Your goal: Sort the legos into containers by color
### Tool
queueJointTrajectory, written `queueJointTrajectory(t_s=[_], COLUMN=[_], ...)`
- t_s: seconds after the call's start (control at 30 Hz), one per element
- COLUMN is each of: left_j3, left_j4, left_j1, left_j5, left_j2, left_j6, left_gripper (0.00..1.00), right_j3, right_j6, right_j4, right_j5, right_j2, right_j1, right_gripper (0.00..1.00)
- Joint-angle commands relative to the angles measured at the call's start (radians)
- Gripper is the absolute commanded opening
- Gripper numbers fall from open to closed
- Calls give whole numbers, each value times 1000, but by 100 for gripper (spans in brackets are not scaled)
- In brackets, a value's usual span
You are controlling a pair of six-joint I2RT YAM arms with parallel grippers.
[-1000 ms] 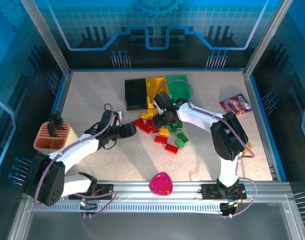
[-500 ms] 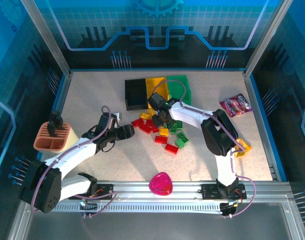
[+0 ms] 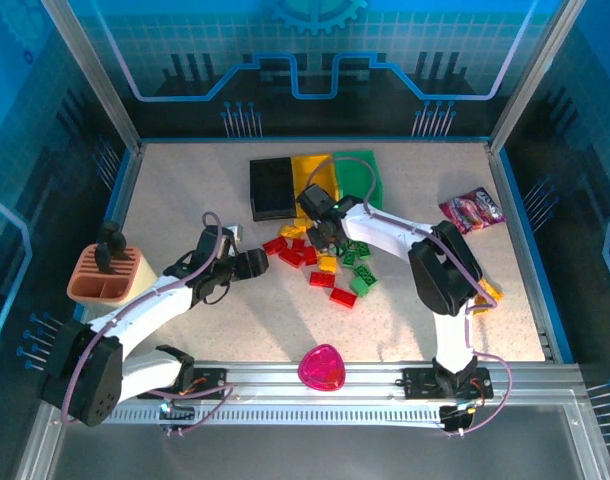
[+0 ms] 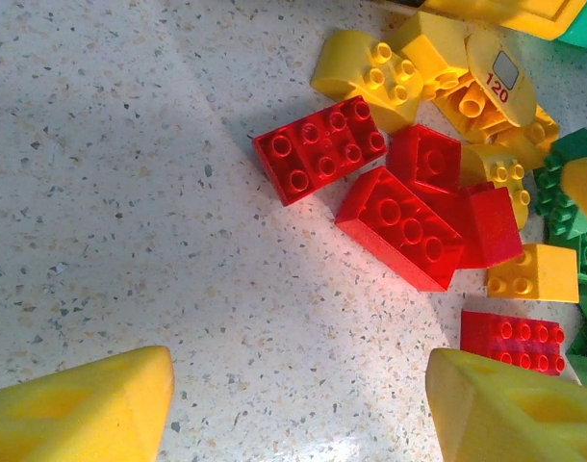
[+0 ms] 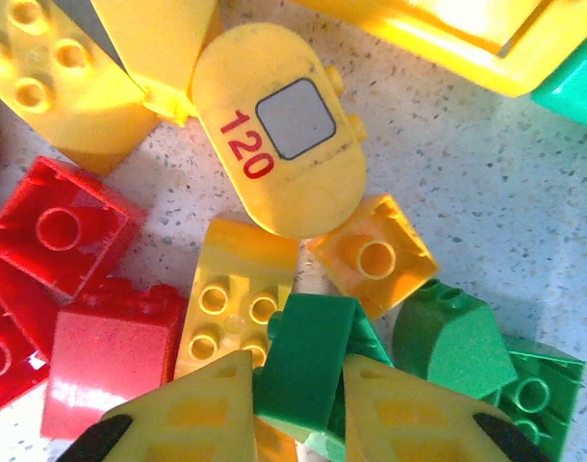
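The legos (image 3: 330, 268) lie in a mixed red, yellow and green pile at mid-table. Behind them stand the containers: a black bin (image 3: 271, 188), a yellow bin (image 3: 310, 178) and a green bin (image 3: 363, 172). My right gripper (image 5: 296, 409) is down in the far side of the pile, closing on a green lego (image 5: 308, 361). That brick lies beside a yellow brick (image 5: 231, 294) and a rounded yellow piece marked 120 (image 5: 274, 140). My left gripper (image 4: 298, 404) hangs open over bare table just left of the red bricks (image 4: 322, 154), holding nothing.
A pink heart-shaped dish (image 3: 321, 368) sits near the front rail. A peach slotted holder (image 3: 103, 275) stands at the left edge. A purple snack packet (image 3: 472, 210) lies at the right. A small yellow object (image 3: 488, 292) rests beside the right arm.
My right gripper stayed down in the pile's far side and began closing its fingers on the green lego. The left arm shifted slightly, its gripper still open.
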Motion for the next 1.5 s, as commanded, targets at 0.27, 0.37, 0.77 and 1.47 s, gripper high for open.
queueJointTrajectory(t_s=[0.27, 0.37, 0.77, 1.47], left_j3=[25, 18, -15, 34], left_j4=[-21, -21, -43, -40], left_j1=[-5, -8, -54, -197], left_j5=[13, 30, 27, 33], left_j2=[-40, -62, -116, -55], left_j6=[17, 24, 24, 70], left_gripper=[70, 70, 71, 71], right_j3=[-10, 22, 336, 21], right_j6=[-9, -14, 6, -30], right_j4=[28, 48, 45, 235], right_j5=[-52, -104, -251, -317], right_j2=[-216, -212, 58, -217], right_j1=[-116, -196, -385, -350], right_gripper=[18, 18, 18, 74])
